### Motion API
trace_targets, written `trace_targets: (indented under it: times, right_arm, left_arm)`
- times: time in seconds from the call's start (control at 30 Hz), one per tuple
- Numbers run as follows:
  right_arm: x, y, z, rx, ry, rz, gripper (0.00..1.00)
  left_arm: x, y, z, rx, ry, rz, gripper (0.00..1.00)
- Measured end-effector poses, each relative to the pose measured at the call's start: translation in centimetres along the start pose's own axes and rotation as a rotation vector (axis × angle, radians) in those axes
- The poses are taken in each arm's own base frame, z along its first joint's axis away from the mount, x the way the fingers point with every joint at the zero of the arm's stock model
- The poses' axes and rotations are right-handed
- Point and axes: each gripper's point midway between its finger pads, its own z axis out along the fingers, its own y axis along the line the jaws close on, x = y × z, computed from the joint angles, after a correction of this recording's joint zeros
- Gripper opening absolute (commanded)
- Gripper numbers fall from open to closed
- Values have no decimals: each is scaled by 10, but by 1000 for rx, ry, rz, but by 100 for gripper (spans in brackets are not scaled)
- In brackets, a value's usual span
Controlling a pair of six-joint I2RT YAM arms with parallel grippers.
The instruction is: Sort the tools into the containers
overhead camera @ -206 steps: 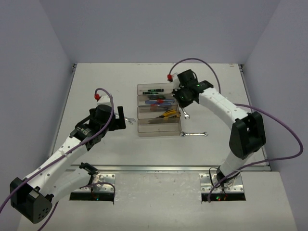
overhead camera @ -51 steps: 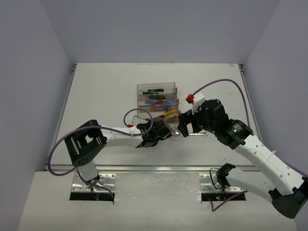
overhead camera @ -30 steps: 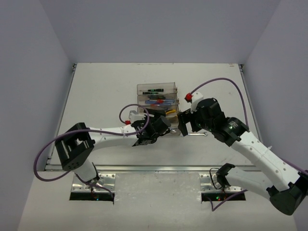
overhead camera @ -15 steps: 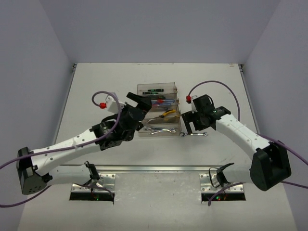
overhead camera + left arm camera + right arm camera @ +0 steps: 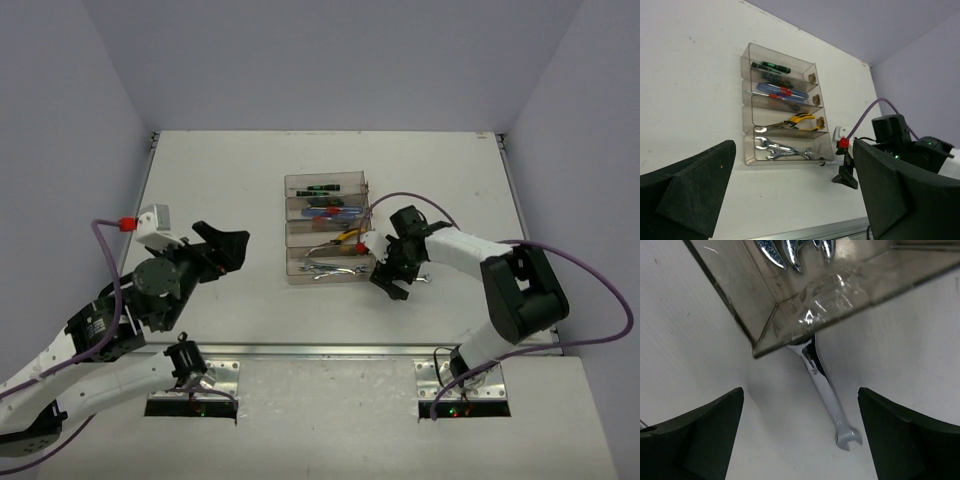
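Right claw [image 5: 800,432] gapes over one wrench [image 5: 825,390] beside the tray [image 5: 850,295] holding wrenches [image 5: 790,252]

We log trays [image 5: 288,262] mid-counter [image 5: 220,170], rowed front to back | farthest: screwdrivers [image 5: 321,188] | next: more screwdrivers [image 5: 325,209] | third: pliers [image 5: 348,236] | nearest: wrenches [image 5: 335,268] | loose wrench [image 5: 822,390] on counter at nearest tray's right corner, below right pincer [image 5: 392,284] | left pincer [image 5: 225,248] well left of trays

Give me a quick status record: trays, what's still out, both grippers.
far tray: black screwdriver with green marks
second tray: blue-and-red screwdrivers
third tray: yellow-handled pliers
near tray: silver wrenches
still out: one wrench on the table, at the near tray's right corner
right gripper: open, over that wrench
left gripper: open, empty, off to the left
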Motion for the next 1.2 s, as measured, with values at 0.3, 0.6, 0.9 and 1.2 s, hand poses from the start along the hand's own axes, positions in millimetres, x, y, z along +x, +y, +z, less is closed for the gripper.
trace_targets:
  times: [0.3, 0.6, 0.9, 1.2]
  right_arm:
    - [-10, -30, 13, -28, -42, -76, 73]
    - [-10, -30, 14, -28, -52, -98, 50]
    - [-2, -31, 12, -3, -13, -95, 2]
    - [6, -37, 6, 43, 30, -50, 0]
  left_arm:
    - [51, 48, 8, -114, 102, 208, 100]
    - [27, 53, -9, -58, 16, 124, 100]
    - [18, 57, -15, -44, -19, 90, 100]
    - [18, 57, -15, -47, -19, 94, 100]
